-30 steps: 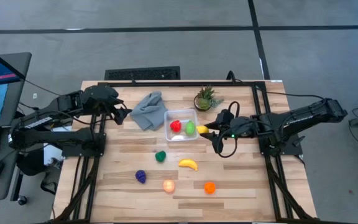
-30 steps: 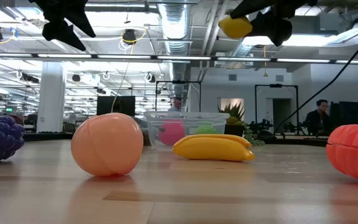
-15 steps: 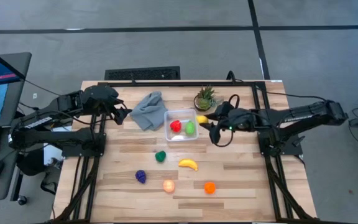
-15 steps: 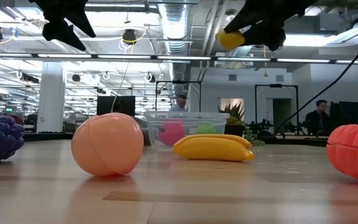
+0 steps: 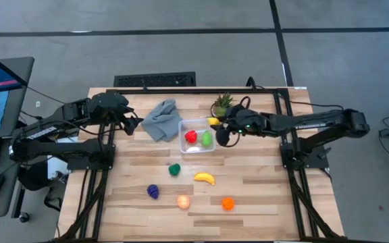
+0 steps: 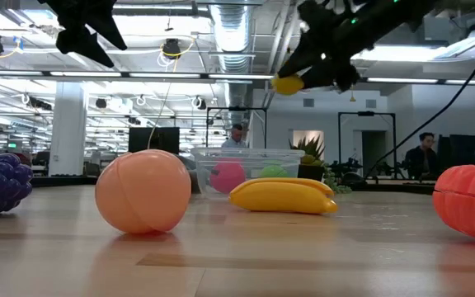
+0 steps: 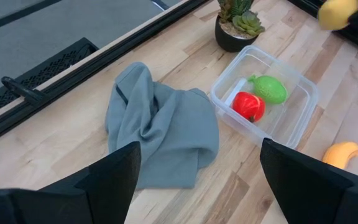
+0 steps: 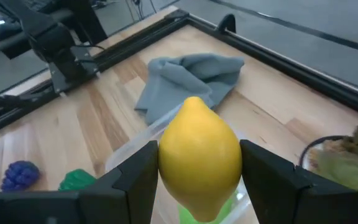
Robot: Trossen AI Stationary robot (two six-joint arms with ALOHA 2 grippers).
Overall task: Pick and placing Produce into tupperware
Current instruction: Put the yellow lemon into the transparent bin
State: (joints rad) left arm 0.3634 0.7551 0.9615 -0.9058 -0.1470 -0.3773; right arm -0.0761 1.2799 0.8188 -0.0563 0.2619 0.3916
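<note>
My right gripper (image 5: pixel 216 125) is shut on a yellow lemon (image 5: pixel 212 122), held in the air over the far right corner of the clear tupperware (image 5: pixel 185 128). A red fruit (image 5: pixel 191 136) and a light green one (image 5: pixel 206 138) lie inside the container. On the table near me sit a dark green vegetable (image 5: pixel 174 169), a banana (image 5: pixel 204 178), purple grapes (image 5: pixel 152 192), a peach (image 5: pixel 183 201) and an orange fruit (image 5: pixel 228 203). My left gripper (image 5: pixel 132 125) hangs open left of the grey cloth (image 5: pixel 161 119). My right gripper pinches the lemon (image 8: pixel 199 158) between its two fingers (image 8: pixel 138 174), one on each side of its wide middle. The fingers come from the table's right, roughly level. The lemon is lifted clear of the table, well above it in the low view (image 6: pixel 288 83).
A spiky potted plant (image 5: pixel 223 106) stands just beyond the right gripper, near the far edge. The grey cloth lies crumpled against the container's left side. Black frame rails run along the table's left and right edges. People and desks show in the room behind.
My right gripper has carried the lemon toward the table's left and far edge, from the right of the container to over its far right corner, staying shut on it. The left arm has kept still.
</note>
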